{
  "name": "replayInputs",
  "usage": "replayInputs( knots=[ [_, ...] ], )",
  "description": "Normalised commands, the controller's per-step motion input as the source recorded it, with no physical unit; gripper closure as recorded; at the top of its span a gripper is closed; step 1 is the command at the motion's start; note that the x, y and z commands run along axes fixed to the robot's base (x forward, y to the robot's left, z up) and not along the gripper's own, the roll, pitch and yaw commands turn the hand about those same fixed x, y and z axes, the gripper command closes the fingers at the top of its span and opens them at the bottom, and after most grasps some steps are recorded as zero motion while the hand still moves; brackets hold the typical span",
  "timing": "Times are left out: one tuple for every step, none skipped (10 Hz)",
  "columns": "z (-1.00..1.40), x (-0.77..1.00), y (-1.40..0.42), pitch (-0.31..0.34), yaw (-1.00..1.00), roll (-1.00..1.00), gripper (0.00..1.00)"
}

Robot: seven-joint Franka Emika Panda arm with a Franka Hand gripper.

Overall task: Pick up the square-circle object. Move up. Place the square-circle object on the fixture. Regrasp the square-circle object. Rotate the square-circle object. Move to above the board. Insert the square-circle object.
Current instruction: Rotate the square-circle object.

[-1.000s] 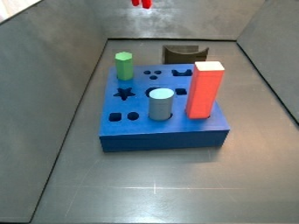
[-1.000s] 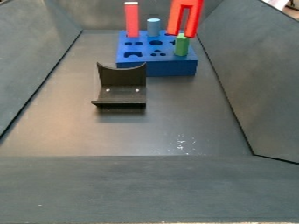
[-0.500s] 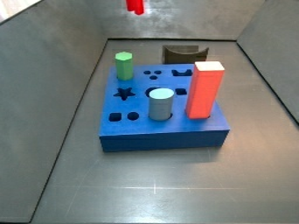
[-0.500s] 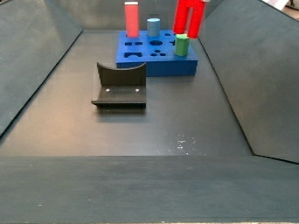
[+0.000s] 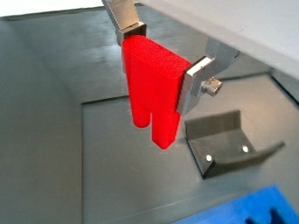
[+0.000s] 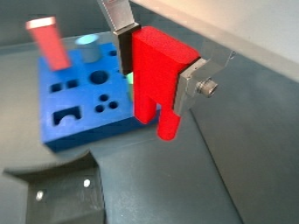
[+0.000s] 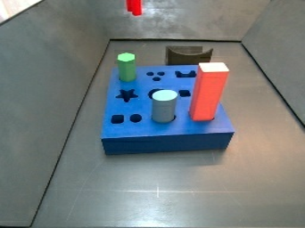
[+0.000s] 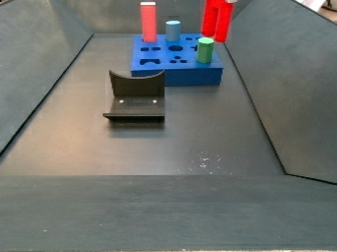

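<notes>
My gripper (image 5: 163,57) is shut on the square-circle object (image 5: 155,87), a bright red peg that hangs down between the silver fingers (image 5: 197,77) with two prongs at its lower end. It shows the same way in both wrist views (image 6: 158,74). In a side view the peg (image 7: 135,6) is high in the air at the picture's top edge. In a side view it (image 8: 218,18) hangs by the blue board (image 8: 171,64). The dark fixture (image 8: 134,96) stands on the floor apart from the board (image 7: 167,129).
On the board stand a green peg (image 7: 125,65), a grey-blue cylinder (image 7: 163,105) and a tall red-orange block (image 7: 211,89). Dark cut-out holes lie between them. Grey sloped walls enclose the floor. The fixture (image 5: 222,140) shows below the held peg in a wrist view.
The held red peg has turned and looks narrower in a side view. It has also shifted slightly sideways at the top of the pictures. Board and fixture have not moved.
</notes>
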Motion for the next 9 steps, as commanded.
replayInputs(
  knots=[
    [0.03,-0.08,0.02,0.014,-1.00,-0.02,1.00],
    [0.01,-0.05,0.02,0.016,-1.00,-0.02,1.00],
    [0.02,-0.04,0.02,0.016,-1.00,-0.03,1.00],
    [0.02,-0.03,0.02,0.017,-1.00,-0.03,1.00],
    [0.02,-0.03,0.02,0.018,-1.00,-0.03,1.00],
    [0.02,-0.03,0.02,0.019,-1.00,-0.03,1.00],
    [0.02,-0.03,0.02,0.020,-1.00,-0.03,1.00],
    [0.02,-0.03,0.02,0.021,-1.00,-0.04,1.00],
    [0.02,-0.03,0.02,0.023,-1.00,-0.04,1.00]
  ],
)
